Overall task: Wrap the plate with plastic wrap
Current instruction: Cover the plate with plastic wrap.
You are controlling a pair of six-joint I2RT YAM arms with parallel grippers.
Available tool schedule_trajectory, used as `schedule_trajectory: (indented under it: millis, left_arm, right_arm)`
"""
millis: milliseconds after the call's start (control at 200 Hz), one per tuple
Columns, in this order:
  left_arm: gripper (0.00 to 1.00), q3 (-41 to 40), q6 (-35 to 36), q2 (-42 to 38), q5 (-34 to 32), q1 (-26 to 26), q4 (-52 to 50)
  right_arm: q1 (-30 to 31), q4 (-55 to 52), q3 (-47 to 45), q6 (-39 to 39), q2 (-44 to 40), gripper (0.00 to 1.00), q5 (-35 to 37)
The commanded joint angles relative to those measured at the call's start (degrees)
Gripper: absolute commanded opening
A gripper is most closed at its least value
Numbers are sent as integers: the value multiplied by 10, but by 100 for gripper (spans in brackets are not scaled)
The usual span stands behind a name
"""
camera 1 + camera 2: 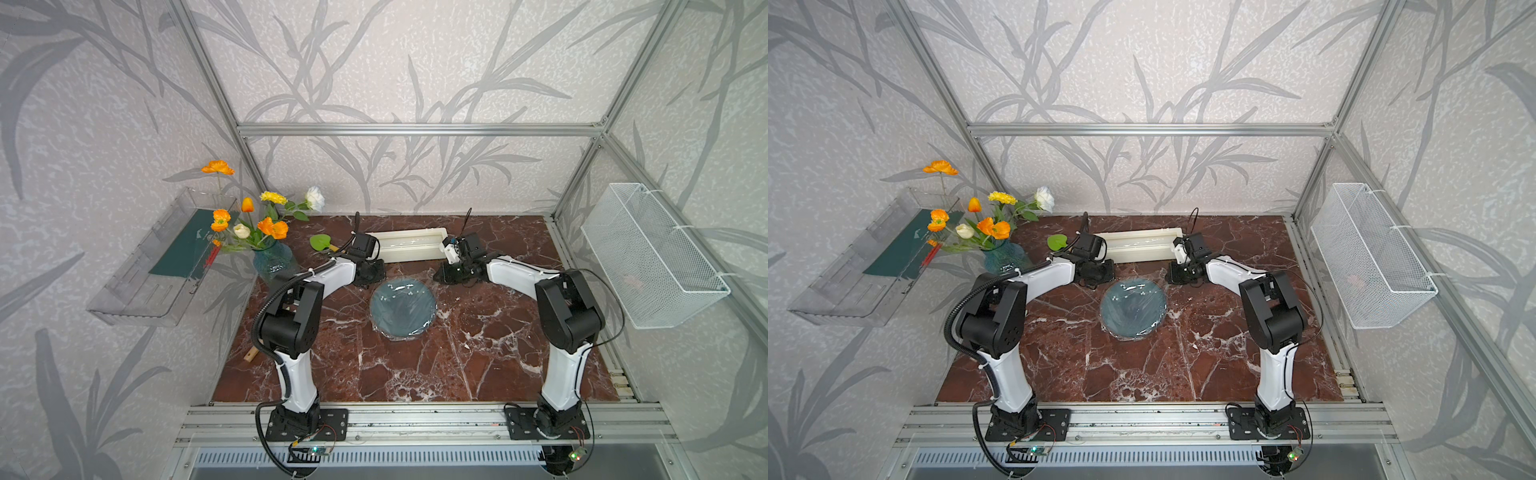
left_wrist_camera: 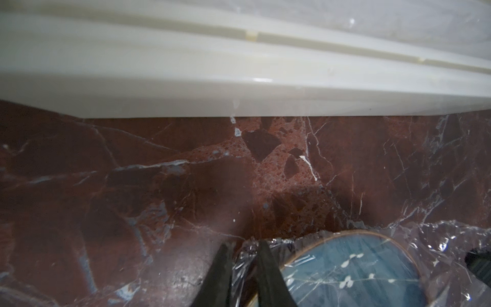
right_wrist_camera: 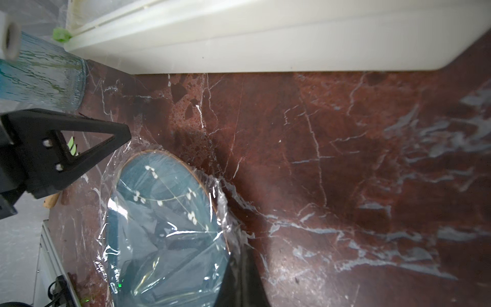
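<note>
Sitting mid-worktop [image 1: 478,353] in both top views, you've got the plate [image 1: 403,309]: flat, dark blue-grey, tan rim, white sprig pattern. The plastic wrap [image 3: 225,210] lies over its whole face, wrinkled, with white glints. It spills past the rim onto the worktop wherever the rim shows, and a loose skirt is visible at the plate's 6 o'clock.

Your left fingers [image 2: 259,248] are down at the plate's 10 o'clock, tips low by the worktop just outside the rim. In the left wrist view they stand a narrow gap apart, with the crumpled film edge lying in that gap. Can't tell whether they actually pinch it.

Your right fingers [image 3: 240,263] are at the plate's 2 o'clock, closed right up with no gap showing, tip at the film skirt beside the rim. Can't tell whether any film is caught between them; the tips are too blurred in the right wrist view.

The dispenser box [image 1: 409,245], long and cream-white, lies at the plate's 12 o'clock, apart from it, long side facing the plate. Its green tab [image 3: 60,34] is at the end nearer the vase.

The blue glass vase [image 1: 272,259] with orange, yellow and white flowers stands at the worktop's 10 o'clock. A white wire basket [image 1: 652,253] hangs on the frame at 3 o'clock. A clear shelf [image 1: 137,282] sits on the wall at 9 o'clock.
</note>
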Motion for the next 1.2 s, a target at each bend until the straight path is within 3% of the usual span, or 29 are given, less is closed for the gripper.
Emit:
schedule_trajectory:
  millis: [0,495,565,610,650,755,795,1040,1195]
  left_arm:
    - [16,20,9,3,-35,-1,-21]
    - [1,41,12,22,-162,2,-70]
    - [1,42,9,25,-166,4,-80]
    - [6,35,4,19,-163,4,-78]
    - [22,23,-3,8,-151,6,-69]
    - [51,-6,-21,-28,-103,19,-41]
    - [58,-13,-28,-40,-74,26,-34]
    - [64,-92,-88,-97,89,69,70]
    - [56,-112,-103,-69,176,70,124]
  right_arm:
    - [0,20,-8,-22,16,2,25]
    - [1,113,24,10,105,4,2]
    - [2,118,15,14,102,4,-1]
    - [2,124,7,16,96,4,-2]
    - [3,128,-1,17,91,4,-4]
    - [2,126,-8,17,82,4,-8]
    - [2,124,-8,17,80,4,-9]
    - [3,121,0,19,83,4,-20]
    - [3,122,1,21,84,4,-23]
